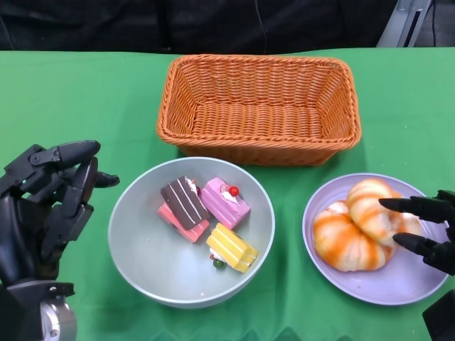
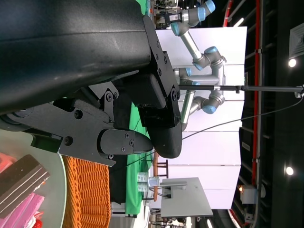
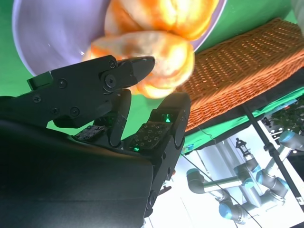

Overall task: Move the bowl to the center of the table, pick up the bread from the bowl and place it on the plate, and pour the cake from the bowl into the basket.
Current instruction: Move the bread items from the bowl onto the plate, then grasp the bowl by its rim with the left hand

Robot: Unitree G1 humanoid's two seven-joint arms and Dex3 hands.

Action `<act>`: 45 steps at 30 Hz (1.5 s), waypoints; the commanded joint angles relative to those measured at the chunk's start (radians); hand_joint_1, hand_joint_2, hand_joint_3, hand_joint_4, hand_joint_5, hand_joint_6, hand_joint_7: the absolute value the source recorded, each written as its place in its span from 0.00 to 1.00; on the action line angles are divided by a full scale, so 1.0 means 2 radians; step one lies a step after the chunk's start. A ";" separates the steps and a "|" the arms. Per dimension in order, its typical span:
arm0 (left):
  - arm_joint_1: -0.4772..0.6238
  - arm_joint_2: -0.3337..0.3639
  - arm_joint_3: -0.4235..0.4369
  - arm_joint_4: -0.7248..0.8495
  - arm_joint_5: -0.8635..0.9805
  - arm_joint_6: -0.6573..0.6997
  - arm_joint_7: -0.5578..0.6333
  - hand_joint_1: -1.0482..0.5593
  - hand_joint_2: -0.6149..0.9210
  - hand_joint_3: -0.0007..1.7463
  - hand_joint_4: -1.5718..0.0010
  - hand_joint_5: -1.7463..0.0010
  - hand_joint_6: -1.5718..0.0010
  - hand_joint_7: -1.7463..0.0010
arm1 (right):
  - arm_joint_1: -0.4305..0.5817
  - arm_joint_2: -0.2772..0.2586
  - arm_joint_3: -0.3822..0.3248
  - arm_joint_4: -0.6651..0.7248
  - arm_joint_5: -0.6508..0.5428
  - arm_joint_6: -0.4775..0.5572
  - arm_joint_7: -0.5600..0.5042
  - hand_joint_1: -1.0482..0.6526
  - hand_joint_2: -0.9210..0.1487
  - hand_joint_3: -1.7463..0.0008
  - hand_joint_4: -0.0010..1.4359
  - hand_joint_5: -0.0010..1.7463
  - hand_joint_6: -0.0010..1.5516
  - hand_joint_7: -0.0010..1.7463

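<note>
On the far left I see my left hand (image 1: 50, 206) hovering beside the bowl (image 1: 142, 249), fingers curled loosely and apart, holding nothing. The one grey bowl sits near the middle of the green tabletop (image 1: 71, 99) and carries four cake pieces: a brown striped one (image 1: 183, 202), a red one (image 1: 186, 229) under it, a pink one (image 1: 226, 202) with a cherry, and a yellow one (image 1: 231, 248). Behind it stands one empty wicker basket (image 1: 259, 106). Further right, one lilac plate (image 1: 398, 284) holds two pieces of orange-striped bread (image 1: 355, 227). My right hand (image 1: 426, 231) sits at the plate's right edge, fingers spread around the bread's side; I cannot tell whether they touch it.
</note>
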 commanded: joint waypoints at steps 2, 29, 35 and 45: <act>-0.004 0.003 0.002 0.007 -0.001 -0.004 0.002 0.55 1.00 0.18 0.42 0.39 0.31 0.70 | 0.007 -0.013 -0.004 -0.012 0.010 -0.011 0.004 0.35 0.03 0.99 0.38 0.28 0.57 0.01; -0.010 0.005 0.000 0.030 0.007 -0.019 0.001 0.55 1.00 0.17 0.42 0.39 0.30 0.71 | 0.073 0.051 -0.045 -0.244 0.404 0.067 0.318 0.57 0.31 0.64 0.27 0.53 0.45 0.02; -0.008 0.008 -0.004 0.039 0.012 -0.025 -0.002 0.55 1.00 0.17 0.42 0.40 0.30 0.72 | 0.067 0.091 -0.065 -0.289 0.440 0.099 0.366 0.61 0.35 0.55 0.27 0.81 0.27 0.61; -0.001 0.010 -0.011 0.044 0.000 -0.029 -0.025 0.55 1.00 0.17 0.41 0.40 0.30 0.73 | 0.058 0.143 -0.088 -0.270 0.436 0.097 0.407 0.62 0.46 0.37 0.45 0.82 0.41 0.73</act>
